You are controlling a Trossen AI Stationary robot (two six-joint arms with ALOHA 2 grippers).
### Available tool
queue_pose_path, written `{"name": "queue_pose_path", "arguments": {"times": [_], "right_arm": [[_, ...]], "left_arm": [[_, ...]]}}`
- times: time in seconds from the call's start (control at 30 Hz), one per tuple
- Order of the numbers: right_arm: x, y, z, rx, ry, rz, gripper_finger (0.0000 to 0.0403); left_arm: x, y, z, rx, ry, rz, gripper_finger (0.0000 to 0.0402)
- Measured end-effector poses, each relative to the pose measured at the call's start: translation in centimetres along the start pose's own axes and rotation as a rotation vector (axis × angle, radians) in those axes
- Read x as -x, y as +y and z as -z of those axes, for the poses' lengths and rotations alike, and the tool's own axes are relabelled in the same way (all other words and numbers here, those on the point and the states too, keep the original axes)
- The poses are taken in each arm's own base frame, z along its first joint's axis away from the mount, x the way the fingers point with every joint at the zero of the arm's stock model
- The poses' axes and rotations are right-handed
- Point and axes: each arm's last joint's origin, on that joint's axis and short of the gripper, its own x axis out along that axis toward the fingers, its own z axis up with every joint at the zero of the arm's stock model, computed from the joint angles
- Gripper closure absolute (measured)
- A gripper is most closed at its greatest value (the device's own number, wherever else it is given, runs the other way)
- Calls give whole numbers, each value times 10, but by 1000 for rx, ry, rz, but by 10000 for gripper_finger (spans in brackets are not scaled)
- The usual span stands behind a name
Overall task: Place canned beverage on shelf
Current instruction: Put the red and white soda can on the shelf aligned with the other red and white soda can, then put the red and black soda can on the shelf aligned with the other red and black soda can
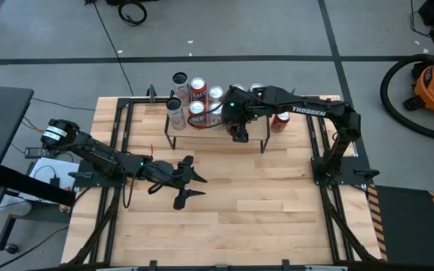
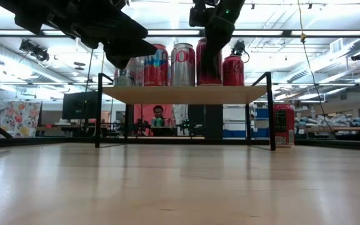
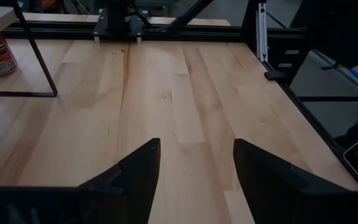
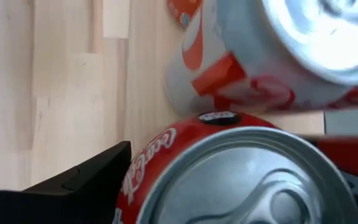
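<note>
The shelf [image 2: 186, 94] is a light-wood board on thin black legs at the table's far side; it also shows in the high view [image 1: 209, 126]. Several red and silver cans stand on it in a row. My right gripper [image 2: 212, 28] reaches down over a red cola can [image 2: 209, 62] whose base rests on the shelf board. The can's silver top [image 4: 253, 180] fills the right wrist view, with a silver can [image 4: 260, 68] beyond it. My left gripper [image 1: 191, 184] is open and empty over the table's middle left [image 3: 194, 168]. My right gripper has the red can between its two fingers, near the can's top rim [image 4: 135, 174]. One finger [image 4: 86, 183] lies against the can's side; the other is hidden by the can. The fingers come from above, pointing down. The can stands upright on the shelf.
Another red can [image 1: 279, 120] stands on the table by the shelf's right legs [image 2: 284, 132]. More cans [image 1: 180, 79] stand at the shelf's far left. A wide stretch of bare tabletop [image 1: 247, 203] lies near the front. A person shows in the room behind [image 2: 159, 115].
</note>
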Motion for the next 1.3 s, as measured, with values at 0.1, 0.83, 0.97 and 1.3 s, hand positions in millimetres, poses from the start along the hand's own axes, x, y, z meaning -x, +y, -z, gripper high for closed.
{"name": "queue_pose_path", "arguments": {"times": [0.1, 0.83, 0.97, 1.3], "right_arm": [[-3, -1, 1, 7, 28, 30, 39], [23, 7, -10, 91, 15, 148, 4], [35, 8, -15, 99, -14, 152, 4], [71, 36, -24, 118, -24, 195, 4]], "left_arm": [[0, 0, 0, 0, 0, 0, 189], [0, 0, 0, 0, 0, 0, 189], [0, 0, 0, 0, 0, 0, 189], [0, 0, 0, 12, 0, 1, 189]]}}
